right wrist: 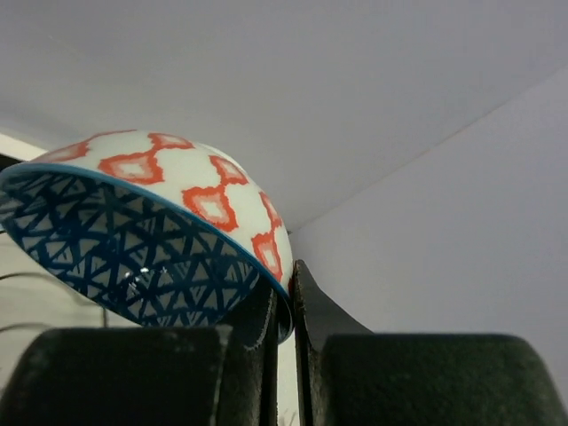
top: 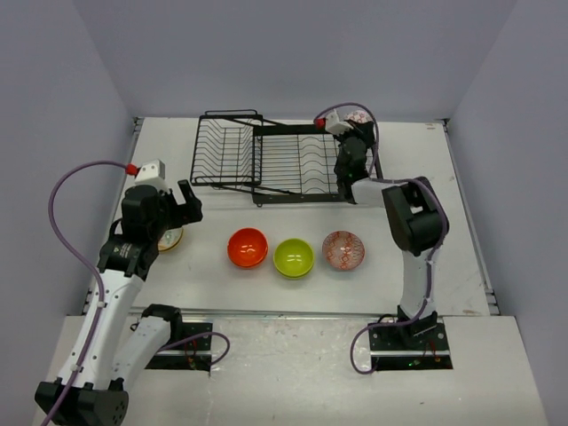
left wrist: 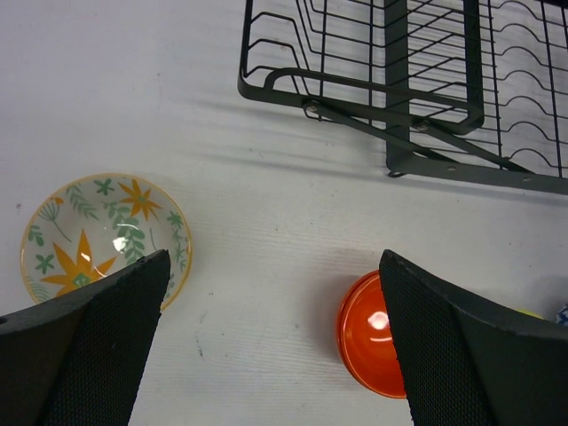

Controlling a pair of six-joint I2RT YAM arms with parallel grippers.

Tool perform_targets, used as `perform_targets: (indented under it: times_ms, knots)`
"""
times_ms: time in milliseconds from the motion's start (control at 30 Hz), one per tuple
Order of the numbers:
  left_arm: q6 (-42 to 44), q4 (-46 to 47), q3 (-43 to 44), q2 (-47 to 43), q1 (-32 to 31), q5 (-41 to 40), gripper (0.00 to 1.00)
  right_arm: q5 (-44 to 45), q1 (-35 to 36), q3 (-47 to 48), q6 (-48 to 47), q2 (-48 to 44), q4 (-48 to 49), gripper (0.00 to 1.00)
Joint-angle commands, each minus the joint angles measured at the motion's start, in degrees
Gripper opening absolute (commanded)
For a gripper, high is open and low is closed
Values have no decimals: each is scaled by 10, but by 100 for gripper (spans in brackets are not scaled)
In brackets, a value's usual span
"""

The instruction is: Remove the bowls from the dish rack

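table (top: 222, 293), white, holds dish rack (top: 288, 161) between grey walls (top: 293, 53).

Bare table strip (top: 293, 219) separates dish rack (top: 266, 160) from bowl row (top: 294, 257).

Black wire dish rack (top: 271, 160), glossy patterned bowl (right wrist: 169, 213), glossy orange bowl (left wrist: 368, 335), matt table (top: 461, 266)

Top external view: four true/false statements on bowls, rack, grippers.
1. The right gripper is shut on the rim of the round blue-lined bowl with red diamonds outside. True.
2. The glossy orange round bowl sits in the black wire dish rack. False: it rests on the white table.
3. The left gripper is open. True.
4. The lime-green round bowl lies left of the orange bowl. False: it lies to its right.
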Motion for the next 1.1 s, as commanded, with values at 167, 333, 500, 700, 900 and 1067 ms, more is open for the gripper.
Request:
perform_targets:
  times_ms: [167,333,500,700,900,1067]
  knots:
    - [5,25,-10,-68,16,-25,100,-96,74,-30,664,-448,-725,0]
    - [4,25,-11,-78,16,-23,100,-236,81,-58,707,-499,-959,0]
    - [4,27,-19,-94,14,-12,100,-310,79,-92,680,-541,-1046,0]
    - [-2,29,-27,-101,-2,-16,100,-350,75,-72,657,-525,-1140,0]
    - [-1,27,-26,-78,-11,-8,100,-426,50,-101,628,-497,-1150,0]
    - [0,28,-27,-72,-12,-2,100,-427,20,-91,621,-456,-1157,0]
